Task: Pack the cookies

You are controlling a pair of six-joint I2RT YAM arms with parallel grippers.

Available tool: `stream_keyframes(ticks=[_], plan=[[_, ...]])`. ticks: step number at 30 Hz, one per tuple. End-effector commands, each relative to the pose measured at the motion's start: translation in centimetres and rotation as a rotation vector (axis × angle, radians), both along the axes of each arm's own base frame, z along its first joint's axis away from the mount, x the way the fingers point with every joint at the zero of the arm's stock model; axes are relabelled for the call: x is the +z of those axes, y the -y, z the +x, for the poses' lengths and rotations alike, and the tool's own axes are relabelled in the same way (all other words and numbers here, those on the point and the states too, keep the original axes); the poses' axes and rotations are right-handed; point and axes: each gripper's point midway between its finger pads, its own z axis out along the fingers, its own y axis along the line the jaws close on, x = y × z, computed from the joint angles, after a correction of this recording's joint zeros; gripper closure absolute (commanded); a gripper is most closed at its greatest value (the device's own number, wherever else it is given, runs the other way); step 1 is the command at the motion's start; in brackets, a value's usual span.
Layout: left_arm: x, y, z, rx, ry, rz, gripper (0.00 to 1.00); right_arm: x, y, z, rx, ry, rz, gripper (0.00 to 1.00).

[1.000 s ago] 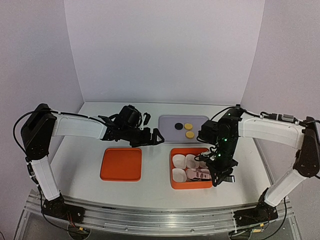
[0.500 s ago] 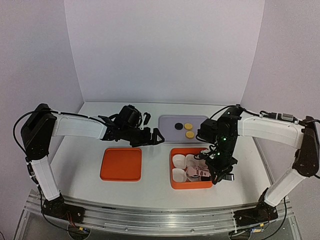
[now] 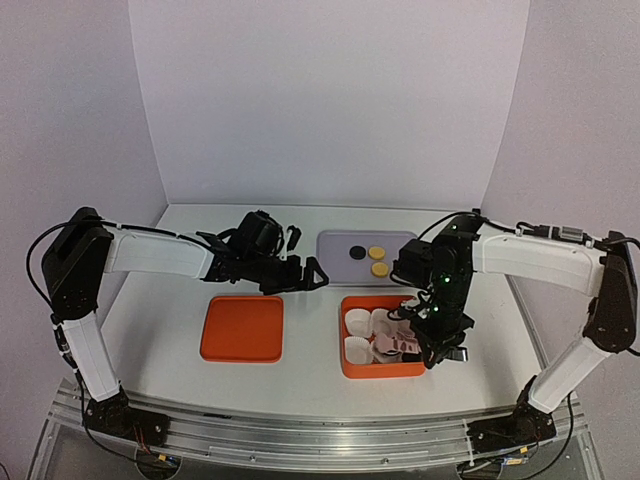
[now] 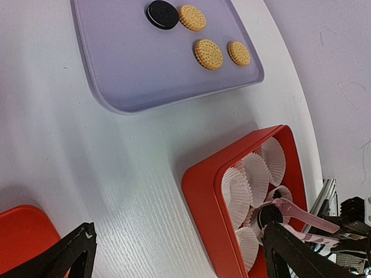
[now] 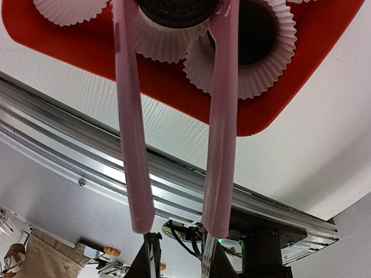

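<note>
On the lilac tray [image 4: 133, 69] lie one black cookie [image 4: 162, 14] and three golden cookies [image 4: 208, 54]; the top view shows the black one [image 3: 356, 253] and two golden ones [image 3: 379, 269]. My right gripper [image 5: 177, 258] is shut on pink tongs [image 5: 223, 116] over the orange box [image 3: 350, 372]. A black cookie [image 5: 177, 11] is held over a white paper cup between the tong arms. A second black cookie [image 5: 255, 32] lies in the cup beside it. My left gripper [image 3: 300, 275] hangs open and empty over the table left of the box.
An orange lid [image 3: 241, 328] lies flat left of the box. The box holds several white fluted paper cups [image 3: 358, 322]. The aluminium rail [image 3: 320, 425] runs along the table's near edge. Lilac walls enclose the back and sides.
My right gripper with the tongs has edged slightly left over the box. The left arm has not moved.
</note>
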Motion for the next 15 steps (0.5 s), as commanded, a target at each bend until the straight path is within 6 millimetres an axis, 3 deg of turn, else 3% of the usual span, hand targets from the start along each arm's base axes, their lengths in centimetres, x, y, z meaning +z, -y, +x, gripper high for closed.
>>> stream_keyframes(ticks=[1, 15], plan=[[1.3, 0.3, 0.3, 0.005, 0.030, -0.032, 0.00, 2.2, 2.7, -3.2, 0.030, -0.127, -0.133, 0.81], [1.4, 0.3, 0.5, 0.010, 0.036, -0.029, 0.00, 2.2, 2.6, -1.3, 0.060, -0.016, -0.154, 0.80]])
